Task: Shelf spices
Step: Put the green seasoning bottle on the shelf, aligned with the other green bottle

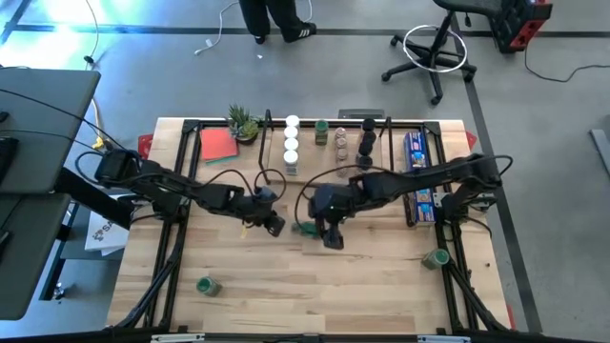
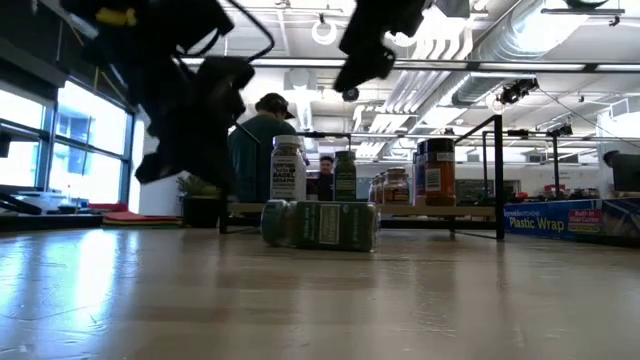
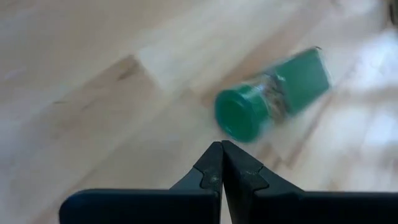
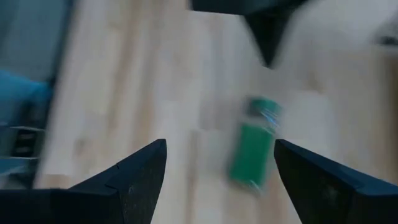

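A green-labelled spice jar (image 1: pixel 305 227) lies on its side on the table's middle (image 2: pixel 320 225). Its green cap (image 3: pixel 239 115) points at my left gripper (image 3: pixel 221 149), which is shut and slants down just short of the cap, on the jar's left (image 1: pixel 274 224). My right gripper (image 4: pixel 221 146) is open and hovers above the jar's right side (image 1: pixel 332 236); the jar (image 4: pixel 254 146) shows ahead, between its fingers and untouched. The shelf (image 1: pixel 381 124) stands at the far edge with several upright jars (image 1: pixel 291 143) on it.
Two more green jars stand on the table, near left (image 1: pixel 208 286) and right (image 1: pixel 437 257). A long blue box (image 1: pixel 416 176) lies right of the shelf. At the far left are a small plant (image 1: pixel 243 122) and a red sheet (image 1: pixel 219 145). A person (image 2: pixel 262 140) stands beyond the table.
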Robot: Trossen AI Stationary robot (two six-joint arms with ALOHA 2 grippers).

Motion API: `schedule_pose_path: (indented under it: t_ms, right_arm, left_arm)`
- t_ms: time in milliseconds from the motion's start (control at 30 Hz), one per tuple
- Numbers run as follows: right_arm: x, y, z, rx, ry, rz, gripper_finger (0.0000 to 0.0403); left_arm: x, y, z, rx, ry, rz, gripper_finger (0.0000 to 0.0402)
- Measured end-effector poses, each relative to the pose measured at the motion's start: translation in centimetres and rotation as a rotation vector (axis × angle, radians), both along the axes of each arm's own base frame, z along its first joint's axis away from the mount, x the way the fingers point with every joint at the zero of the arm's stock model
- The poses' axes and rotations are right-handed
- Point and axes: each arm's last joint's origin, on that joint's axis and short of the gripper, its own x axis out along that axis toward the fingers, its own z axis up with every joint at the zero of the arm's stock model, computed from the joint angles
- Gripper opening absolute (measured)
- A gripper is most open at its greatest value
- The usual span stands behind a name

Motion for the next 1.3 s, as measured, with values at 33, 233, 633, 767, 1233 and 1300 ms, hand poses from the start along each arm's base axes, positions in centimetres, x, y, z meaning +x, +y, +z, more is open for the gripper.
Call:
schedule_pose_path:
  t_ms: [33, 233, 633, 767, 1233, 1300]
  right_arm:
    - [0.4, 0.2, -0.5, 0.037, -0.022, 0.041, 0.0293]
    - [2.6, 0.7, -3.3, 0.099, -0.074, 0.052, 0.0293]
    - [4.8, -1.5, -8.7, 0.017, 0.025, -0.12, 0.0307]
    - [5.6, -1.7, -10.3, -0.035, 0.016, -0.085, 0.0326]
    - [6.1, -1.4, -15.1, -0.127, 0.125, -0.151, 0.0249]
    - [6.1, -1.3, -15.1, -0.117, 0.132, -0.173, 0.0206]
  left_arm:
    - [0.1, -0.2, 0.5, 0.0, 0.011, -0.017, 0.0]
    - [-0.5, -1.4, 3.3, 0.02, 0.166, -0.087, 0.0]
    - [-5.5, -3.0, 7.0, -0.164, 0.392, 0.008, 0.0]
    - [-6.2, -3.4, 8.0, -0.207, 0.344, 0.037, 0.0]
    - [-6.5, -3.7, 8.3, -0.187, 0.313, 0.068, 0.0]
    - [-6.4, -3.7, 8.3, -0.184, 0.304, 0.07, 0.0]
